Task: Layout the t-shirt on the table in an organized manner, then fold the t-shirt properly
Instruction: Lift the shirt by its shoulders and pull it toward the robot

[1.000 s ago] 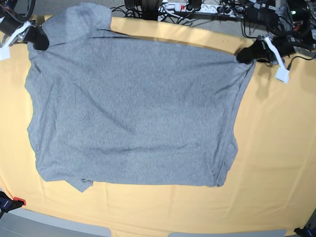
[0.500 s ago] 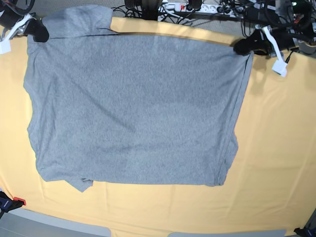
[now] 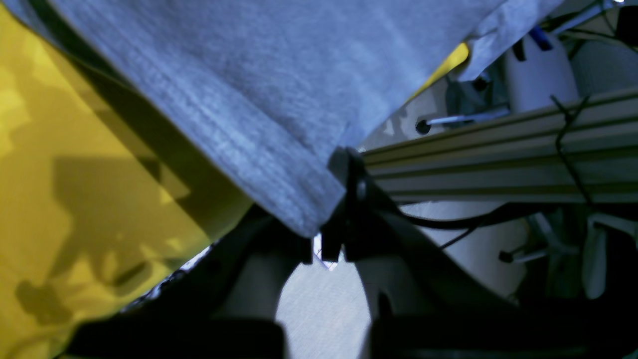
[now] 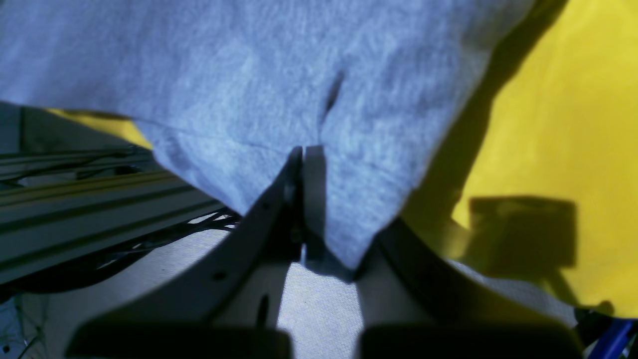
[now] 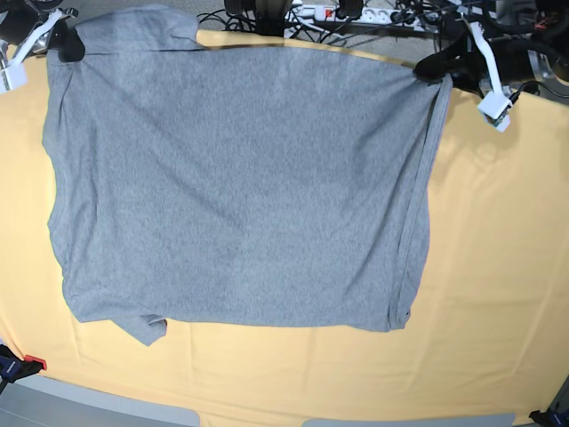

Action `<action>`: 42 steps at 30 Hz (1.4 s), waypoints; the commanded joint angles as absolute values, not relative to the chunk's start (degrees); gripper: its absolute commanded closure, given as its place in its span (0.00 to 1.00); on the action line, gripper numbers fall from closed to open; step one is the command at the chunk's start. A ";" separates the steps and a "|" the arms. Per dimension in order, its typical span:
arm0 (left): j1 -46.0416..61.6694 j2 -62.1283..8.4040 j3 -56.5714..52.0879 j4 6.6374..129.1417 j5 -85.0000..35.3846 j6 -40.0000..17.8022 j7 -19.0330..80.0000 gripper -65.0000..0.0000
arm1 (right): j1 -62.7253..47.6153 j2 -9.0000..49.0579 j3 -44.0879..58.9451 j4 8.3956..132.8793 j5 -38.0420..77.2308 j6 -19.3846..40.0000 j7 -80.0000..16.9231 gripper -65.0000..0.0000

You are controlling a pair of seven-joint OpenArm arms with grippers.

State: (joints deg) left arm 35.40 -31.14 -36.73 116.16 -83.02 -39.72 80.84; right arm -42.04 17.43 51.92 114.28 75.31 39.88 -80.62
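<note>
T-shirt (image 5: 240, 187): spread wide across the table (image 5: 498, 267), plain grey side up; no lettering can be seen. The far edge is lifted and pulled taut between the two end effectors, while the near hem lies flat on the cloth.
Sleeves: one is bunched at the far corner on the base view's left; a small folded flap juts out at the near corner on the same side.
Left end effector (image 5: 434, 67): clenched on the t-shirt's far corner on the base view's right; in the left wrist view a ribbed hem corner (image 3: 299, 199) is seen pinched between the dark fingers.
Right end effector (image 5: 64, 46): clenched on the t-shirt's far corner on the base view's left; in the right wrist view the fabric (image 4: 344, 209) is gripped between closed fingers, a small crease rising from the pinch.
Table edge: cables and a power strip (image 5: 356, 13) are seen beyond the far side.
</note>
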 commanded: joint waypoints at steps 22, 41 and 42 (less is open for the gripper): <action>47.22 -39.38 -37.21 118.17 -83.02 -40.00 80.00 1.00 | -48.18 19.86 57.63 115.15 77.97 40.00 -80.00 1.00; 57.12 -44.01 -37.32 122.80 -79.92 -40.00 80.00 1.00 | -54.72 19.84 57.65 115.15 78.15 40.00 -80.00 1.00; 57.12 -44.01 -37.32 123.04 -79.94 -40.00 80.00 1.00 | -54.72 19.86 57.63 115.15 78.15 40.00 -80.00 1.00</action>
State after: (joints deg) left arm 56.64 -43.22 -36.73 122.26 -79.05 -39.72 79.99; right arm -53.93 19.05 57.06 114.39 77.56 39.90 -80.40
